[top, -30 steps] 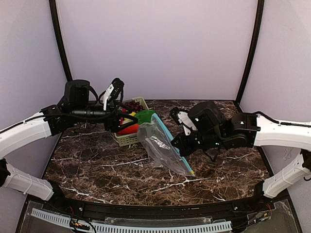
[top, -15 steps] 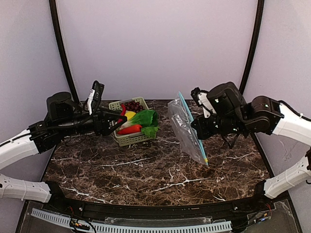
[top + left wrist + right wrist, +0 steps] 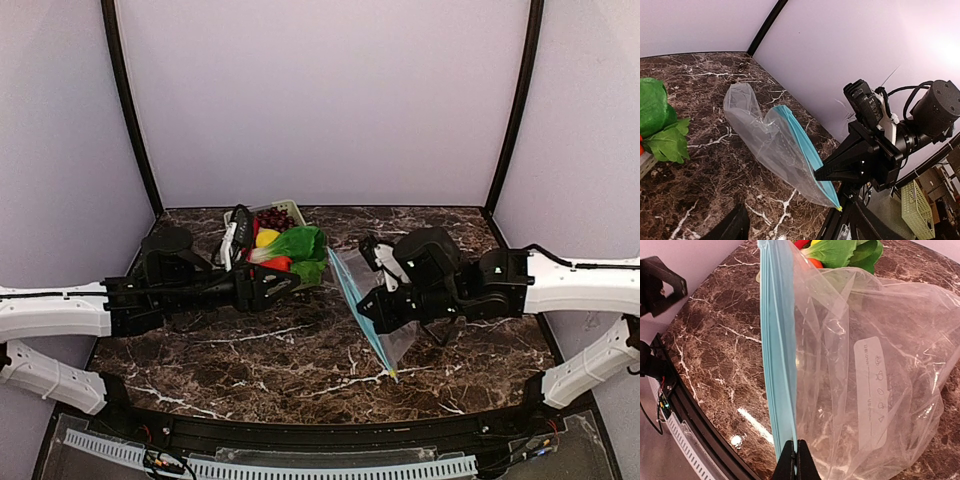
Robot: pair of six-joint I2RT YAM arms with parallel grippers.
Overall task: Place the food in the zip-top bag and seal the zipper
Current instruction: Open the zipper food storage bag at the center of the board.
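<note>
**Bag aloft in right gripper, food in basket**

From above: holds bag (image 3: pixel 398 338) just right of table (image 3: pixel 250 355) centre, at 4 o'clock from basket (image 3: pixel 291 207). Shows zipper (image 3: pixel 360 315) slanting from 11 down to 5 o'clock, slider (image 3: pixel 392 377) at the low end. Gives no clear read of either grip.

From right wrist: right gripper (image 3: pixel 794 456) clamped on the zipper, fingers pressed together. Pouch billowing toward 3 o'clock, label (image 3: pixel 872 390) facing the lens.

From left wrist: left gripper (image 3: pixel 790 227) spread wide, nothing between the fingers. Faces the bag's broad side, mouth lying flat; cannot tell whether sealed.

Food in basket only: bok choy (image 3: pixel 295 243), lemon (image 3: pixel 266 237), chilli (image 3: pixel 279 263), grapes (image 3: pixel 273 217). Garlic and dark green piece not made out.

Edges and room: left arm (image 3: pixel 180 292) lying across the basket's near side, hiding its front wall. Narrow gap between bok choy leaf and the zipper's top end. Low bag corner close to the marble; cannot tell whether touching. Bare marble at 6 to 8 o'clock of the bag, out to the near edge. More at 1 o'clock, toward the back right corner.

Against half a second ago: bag then higher and farther toward 2 o'clock, now lower and nearer centre. Left gripper then raised, at 9 o'clock of the basket; now low, at its 6 o'clock side.
</note>
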